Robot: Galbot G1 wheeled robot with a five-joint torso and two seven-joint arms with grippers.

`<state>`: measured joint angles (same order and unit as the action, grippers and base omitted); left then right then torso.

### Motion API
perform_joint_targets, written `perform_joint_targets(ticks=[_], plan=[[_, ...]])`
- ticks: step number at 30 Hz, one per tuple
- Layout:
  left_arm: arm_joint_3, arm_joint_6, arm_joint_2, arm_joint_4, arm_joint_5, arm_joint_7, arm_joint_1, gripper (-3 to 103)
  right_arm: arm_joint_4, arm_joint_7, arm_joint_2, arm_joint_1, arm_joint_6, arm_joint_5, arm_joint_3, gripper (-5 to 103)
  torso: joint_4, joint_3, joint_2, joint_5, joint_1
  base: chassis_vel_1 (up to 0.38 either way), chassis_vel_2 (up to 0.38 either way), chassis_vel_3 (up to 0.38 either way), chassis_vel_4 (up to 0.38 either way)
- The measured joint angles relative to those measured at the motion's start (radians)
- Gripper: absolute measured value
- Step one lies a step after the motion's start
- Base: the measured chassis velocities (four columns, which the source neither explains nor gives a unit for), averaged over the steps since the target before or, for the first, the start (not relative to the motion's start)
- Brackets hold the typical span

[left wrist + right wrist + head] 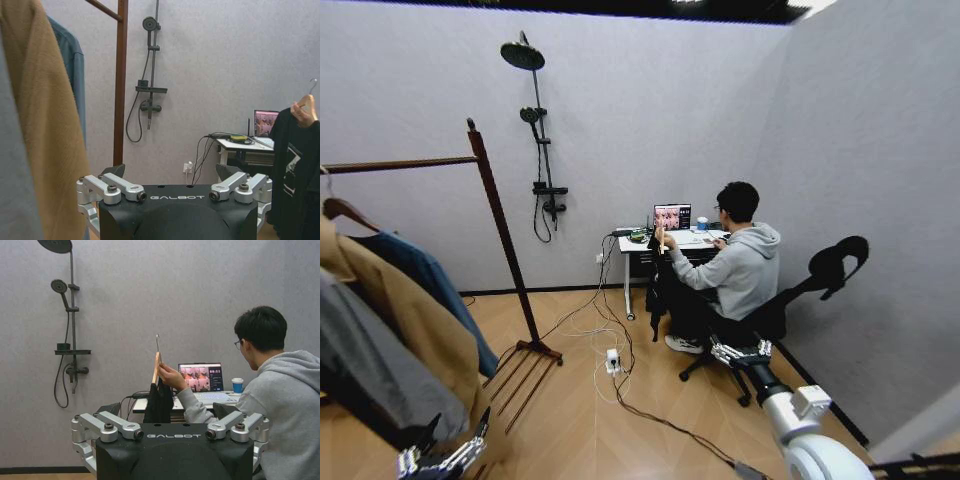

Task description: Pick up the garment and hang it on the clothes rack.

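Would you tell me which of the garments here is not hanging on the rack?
The black T-shirt: a person's hand holds it up by its hanger, by the desk.

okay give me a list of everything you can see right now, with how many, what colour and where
garment: one, black T-shirt on a pale wooden hanger, held up by the seated person's hand beside the desk
clothes rack: one, dark reddish-brown, on the left
tan coat: one, hanging on the rack
blue garment: one, behind the coat
shower-head stand: one, black, back wall
desk: one, white, back wall
laptop: one, open, on desk
cup: one, blue with white lid, on desk
left gripper: open, low by the rack
right gripper: open, facing the person
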<state>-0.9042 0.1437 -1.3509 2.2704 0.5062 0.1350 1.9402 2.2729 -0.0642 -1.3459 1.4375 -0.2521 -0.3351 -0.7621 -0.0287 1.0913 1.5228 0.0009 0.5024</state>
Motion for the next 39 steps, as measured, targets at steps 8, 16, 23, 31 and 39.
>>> perform_joint_targets(ticks=[8,16,23,31,39], plan=[[0.000,0.000,0.000,0.000,0.000,0.000,0.000,100,-0.019,0.012,0.004,-0.008,0.002,0.017,-0.001,100,-0.0003,-0.001,0.000,-0.0022,0.000,-0.354,0.367,0.363,-0.363],[0.000,0.000,0.000,0.000,0.000,0.000,0.000,100,-0.050,0.058,0.036,-0.040,-0.007,0.031,0.005,100,0.0001,0.000,0.000,0.0002,0.000,-0.355,0.346,0.355,-0.339],[0.000,0.000,0.000,0.000,0.000,0.000,0.000,100,-0.147,0.060,0.097,-0.124,0.003,-0.002,-0.001,100,-0.0002,0.000,0.000,-0.0006,0.001,-0.191,0.228,0.181,-0.207],[0.000,0.000,0.000,0.000,0.000,0.000,0.000,100,-0.362,-0.089,0.231,-0.349,0.098,-0.069,0.050,100,0.0000,-0.001,0.001,-0.0011,-0.001,0.019,-0.019,-0.026,0.027],[0.000,0.000,0.000,0.000,0.000,0.000,0.000,100,-0.438,-0.062,0.261,-0.451,0.059,-0.099,0.070,100,-0.0001,0.000,0.000,-0.0007,0.000,0.013,-0.013,-0.009,0.017]])
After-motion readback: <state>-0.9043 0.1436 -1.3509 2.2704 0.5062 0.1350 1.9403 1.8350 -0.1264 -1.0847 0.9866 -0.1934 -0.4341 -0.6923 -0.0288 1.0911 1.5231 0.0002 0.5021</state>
